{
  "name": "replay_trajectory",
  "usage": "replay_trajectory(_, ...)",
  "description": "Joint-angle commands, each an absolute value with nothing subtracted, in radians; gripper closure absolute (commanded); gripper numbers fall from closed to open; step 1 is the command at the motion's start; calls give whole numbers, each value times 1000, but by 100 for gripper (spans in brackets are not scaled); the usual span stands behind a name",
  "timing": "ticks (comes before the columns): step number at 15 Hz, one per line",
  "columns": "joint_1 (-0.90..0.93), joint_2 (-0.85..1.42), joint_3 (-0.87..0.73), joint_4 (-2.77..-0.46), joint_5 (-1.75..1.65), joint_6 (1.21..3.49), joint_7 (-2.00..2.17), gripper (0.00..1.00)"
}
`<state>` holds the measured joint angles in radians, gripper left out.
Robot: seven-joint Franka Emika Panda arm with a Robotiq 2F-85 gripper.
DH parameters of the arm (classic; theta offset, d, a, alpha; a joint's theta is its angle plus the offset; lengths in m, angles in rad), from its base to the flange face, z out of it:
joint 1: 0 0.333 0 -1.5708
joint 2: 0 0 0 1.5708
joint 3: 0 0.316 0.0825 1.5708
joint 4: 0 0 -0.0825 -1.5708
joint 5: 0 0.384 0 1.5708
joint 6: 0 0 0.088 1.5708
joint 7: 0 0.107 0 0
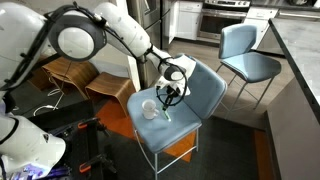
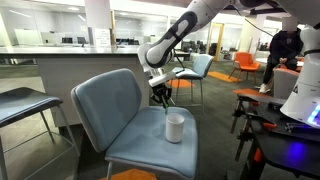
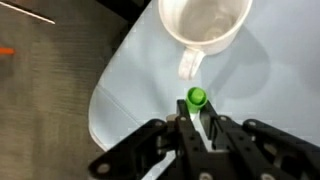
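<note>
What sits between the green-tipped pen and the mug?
Nothing visible. The gripper is shut on the pen; in the wrist view only bare seat shows between its green tip and the mug, whose handle faces the pen.

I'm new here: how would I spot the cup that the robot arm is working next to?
Find the grey-blue padded chair that the robot arm bends over. On its seat stands a white mug with one handle, open side up, beside the gripper. It is the only white thing there; its sole neighbour is the small green-tipped stick held by the gripper.
</note>
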<state>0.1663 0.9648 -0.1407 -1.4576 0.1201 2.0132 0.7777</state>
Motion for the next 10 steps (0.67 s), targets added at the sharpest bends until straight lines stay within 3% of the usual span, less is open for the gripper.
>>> replay_trajectory(1, 167, 1115, -150, -1197, 92, 1809, 849, 95)
replay_trajectory(7, 153, 1290, -146, -896, 54, 1681, 867, 95)
replay_trajectory(8, 154, 1306, -152, -866, 43, 1696, 865, 86)
replay_trajectory(9, 150, 1317, -150, -839, 37, 1702, 859, 84)
replay_trajectory(10, 149, 1333, -152, -807, 26, 1710, 856, 59)
